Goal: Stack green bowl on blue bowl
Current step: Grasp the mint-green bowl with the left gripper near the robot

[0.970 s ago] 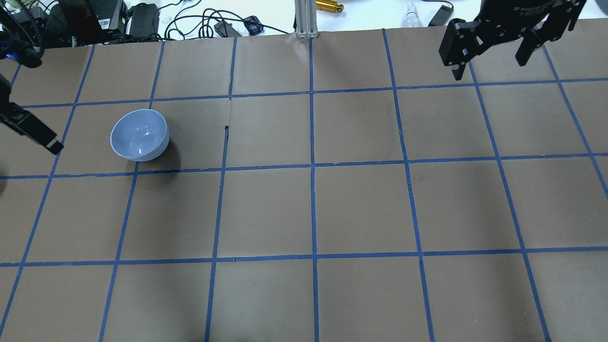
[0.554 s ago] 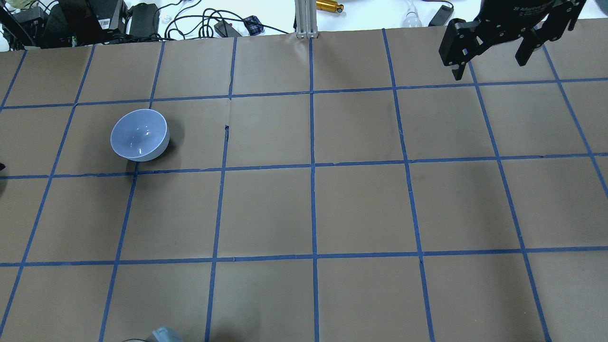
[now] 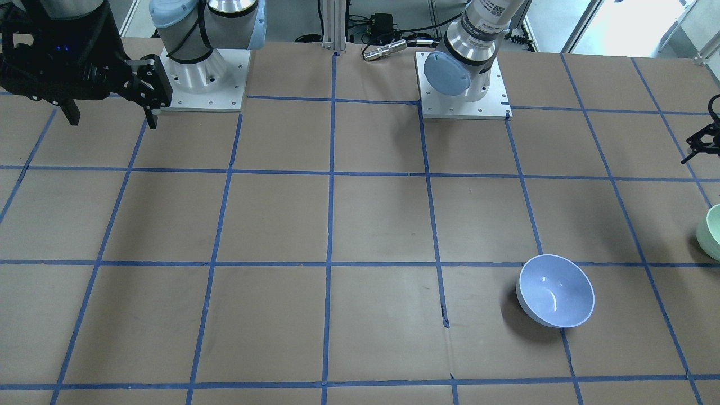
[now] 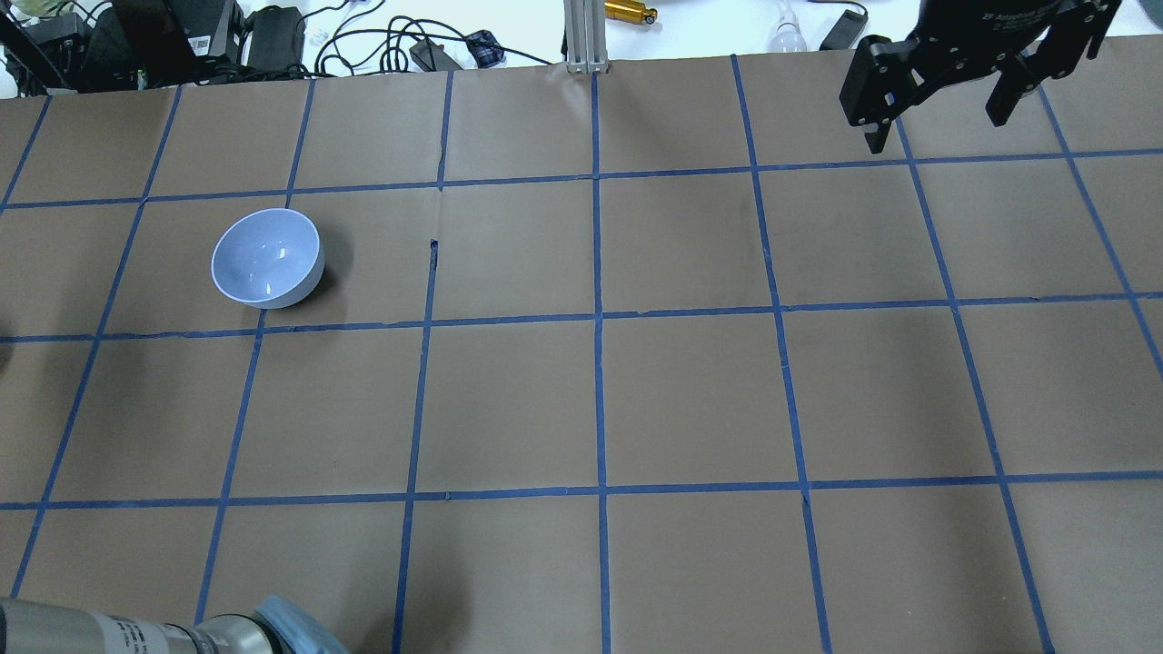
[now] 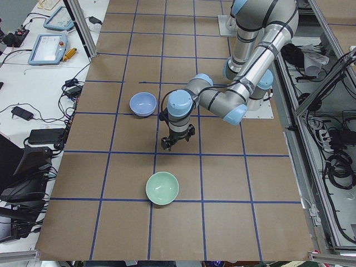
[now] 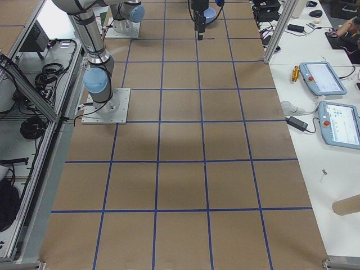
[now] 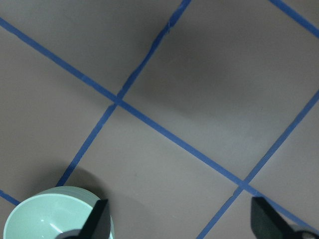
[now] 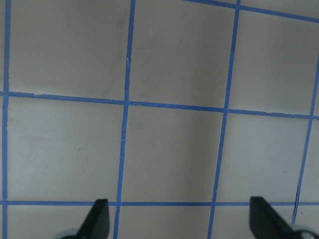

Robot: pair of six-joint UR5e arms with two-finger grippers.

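Two bowls sit upright on the table, which is covered in brown paper ruled into squares with blue tape, and they are well apart from each other. The blue bowl rests over a tape line on the robot's left half, its mouth up and nothing in it. The green bowl stands further out toward the table's left end, beside a crossing of tape lines; it lies outside the overhead view and only its edge shows at the border of the front-facing view. The left gripper hangs pointing down over the paper between the two bowls, touching neither. In its wrist view the fingers stand wide apart with nothing between them, and the green bowl shows in the lower left corner, partly behind one fingertip. The arm that carries it reaches out from its base in a bent line, and a grey link with a blue cap enters the overhead view at the bottom left. The right gripper is raised on the robot's right side, far from both bowls. Its fingers too are spread and hold nothing – the right wrist view shows only bare paper and tape lines beneath them.
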